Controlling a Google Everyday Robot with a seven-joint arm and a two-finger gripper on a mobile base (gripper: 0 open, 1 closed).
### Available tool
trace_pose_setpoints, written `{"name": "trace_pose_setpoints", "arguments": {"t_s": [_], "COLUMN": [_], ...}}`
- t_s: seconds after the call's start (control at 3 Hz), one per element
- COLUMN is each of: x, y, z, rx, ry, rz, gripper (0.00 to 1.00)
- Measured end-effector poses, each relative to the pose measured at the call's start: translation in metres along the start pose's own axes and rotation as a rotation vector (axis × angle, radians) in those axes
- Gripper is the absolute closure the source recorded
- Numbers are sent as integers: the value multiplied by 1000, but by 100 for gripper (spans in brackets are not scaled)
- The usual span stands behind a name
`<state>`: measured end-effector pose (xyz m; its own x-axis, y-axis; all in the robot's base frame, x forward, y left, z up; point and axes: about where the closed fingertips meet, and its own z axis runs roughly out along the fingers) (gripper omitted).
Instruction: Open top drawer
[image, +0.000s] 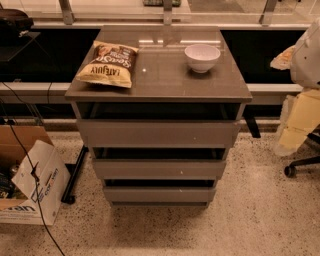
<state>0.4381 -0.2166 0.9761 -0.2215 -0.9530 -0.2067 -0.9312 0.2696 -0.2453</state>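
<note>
The top drawer (159, 133) is the widest of three grey-brown handleless fronts of a small cabinet in the middle of the camera view. A dark gap runs between its upper edge and the cabinet top (160, 75). Its inside does not show. My arm's white and yellowish parts (302, 100) stand at the right edge, to the right of the cabinet. My gripper (284, 57) shows there as a pale tip beside the cabinet top's right front corner, well away from the drawer front and touching nothing.
A chip bag (107, 63) and a white bowl (202, 56) lie on the cabinet top. Two narrower drawer fronts (159, 169) sit below. A cardboard box (30, 190) and cables are at the left, a chair wheel (290, 170) at the right.
</note>
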Motion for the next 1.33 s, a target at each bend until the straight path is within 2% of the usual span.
{"name": "trace_pose_setpoints", "arguments": {"t_s": [0.33, 1.0, 1.33], "x": [-3, -24, -31], "y": [1, 6, 2], "z": [1, 33, 69], "rx": [8, -7, -32], "ry": [-13, -108, -176], "rz": [-2, -12, 23], "gripper": [0, 0, 0]}}
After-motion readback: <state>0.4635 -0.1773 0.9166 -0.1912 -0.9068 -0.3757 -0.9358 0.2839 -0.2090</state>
